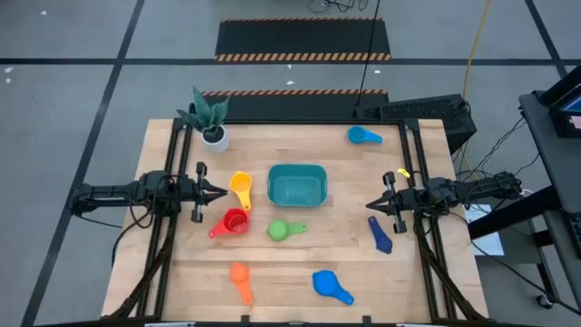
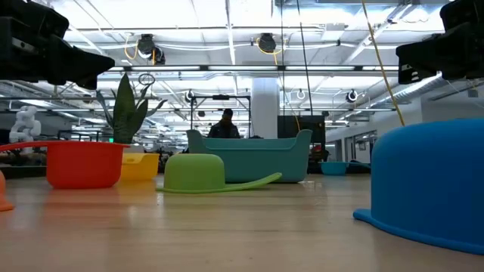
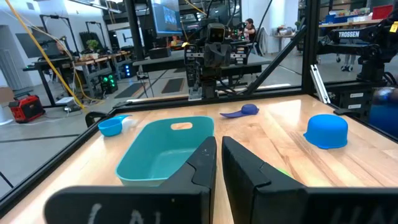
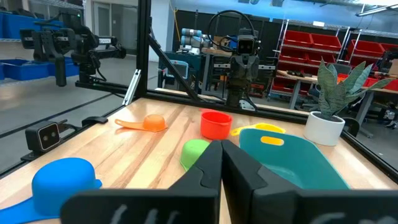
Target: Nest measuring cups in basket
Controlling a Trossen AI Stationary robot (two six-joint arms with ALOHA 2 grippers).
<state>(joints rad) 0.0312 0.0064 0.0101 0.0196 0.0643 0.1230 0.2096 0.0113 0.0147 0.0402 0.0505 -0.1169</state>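
Note:
The teal basket (image 1: pixel 297 184) sits mid-table on its base. Around it lie the measuring cups: yellow (image 1: pixel 241 186), red (image 1: pixel 232 222), green (image 1: pixel 281 231), orange (image 1: pixel 240 277), blue (image 1: pixel 329 284), dark blue (image 1: pixel 379 234) and light blue (image 1: pixel 363 135). The green cup (image 2: pixel 195 172) and the blue cup (image 2: pixel 431 185) rest mouth down. My left gripper (image 1: pixel 221 192) hovers shut just left of the yellow cup. My right gripper (image 1: pixel 370 205) hovers shut right of the basket, above the dark blue cup. Neither touches anything.
A small white pot with a green plant (image 1: pixel 211 123) stands near the table's far left corner. Black frame rails (image 1: pixel 178 154) run along the left and right sides of the table. The green cup lies between the basket and the near edge.

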